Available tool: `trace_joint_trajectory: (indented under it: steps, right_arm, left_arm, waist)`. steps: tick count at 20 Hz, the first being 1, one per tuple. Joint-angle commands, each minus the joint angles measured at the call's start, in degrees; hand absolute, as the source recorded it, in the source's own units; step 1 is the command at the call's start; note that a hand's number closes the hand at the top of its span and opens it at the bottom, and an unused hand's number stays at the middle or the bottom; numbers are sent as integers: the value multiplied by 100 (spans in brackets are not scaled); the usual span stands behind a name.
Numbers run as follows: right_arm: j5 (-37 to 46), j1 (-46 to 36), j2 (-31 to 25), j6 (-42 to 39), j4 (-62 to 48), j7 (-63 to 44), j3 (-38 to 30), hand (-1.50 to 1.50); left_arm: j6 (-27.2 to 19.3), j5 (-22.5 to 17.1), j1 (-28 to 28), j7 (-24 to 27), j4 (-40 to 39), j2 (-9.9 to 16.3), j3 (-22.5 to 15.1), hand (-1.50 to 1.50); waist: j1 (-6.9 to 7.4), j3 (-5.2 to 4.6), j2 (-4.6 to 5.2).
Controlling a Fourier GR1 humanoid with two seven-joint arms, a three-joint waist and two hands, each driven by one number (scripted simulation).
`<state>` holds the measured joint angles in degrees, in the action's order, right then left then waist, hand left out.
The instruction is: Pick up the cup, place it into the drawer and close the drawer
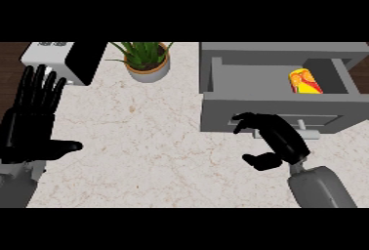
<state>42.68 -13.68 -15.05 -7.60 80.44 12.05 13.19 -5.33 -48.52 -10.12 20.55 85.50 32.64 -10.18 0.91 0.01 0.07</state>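
Lying on its side inside the open grey drawer (277,80), the yellow-and-red cup (305,81) rests near the right wall. Right hand (277,139), fingers curled and empty, hovers at the drawer's front handle (306,131). Left hand (32,122) rests open at the desk (144,141) edge; potted green plant (147,57) and white appliance (65,58) stand behind.

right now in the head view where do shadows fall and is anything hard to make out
Head view: the lighting is even, with no glare on the marble counter; the open drawer is shaded along its inner walls, yet the yellow and red cup inside reads clearly; the right hand at the drawer front is black, so its fingers merge together; the left hand rests open at the left edge.
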Motion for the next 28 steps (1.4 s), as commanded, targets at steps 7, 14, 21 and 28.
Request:
trace_joint_trajectory:
  steps: [7, 14, 21, 28]
  right_arm:
    - [434, -1536, 234, 389, -2791, 710, -476, -150]
    - [190, -2690, 248, 511, -4680, 1481, -1152, -150]
    - [257, -3918, 64, 567, -6255, 1699, -1498, -150]
    - [217, -4232, -511, 391, -6751, 2107, -1689, -150]
  left_arm:
    - [1045, -36, 534, -7, -335, 81, 760, -150]
    - [1153, 244, 591, 42, -224, -188, 886, -150]
    - [1361, 163, 583, -3, -214, -161, 980, -150]
    - [1357, 505, 465, 111, -330, -412, 694, -150]
  waist:
    - [-3, 0, 15]
    - [33, 3, 29]
    - [289, 12, 119]
    - [415, 19, 207]
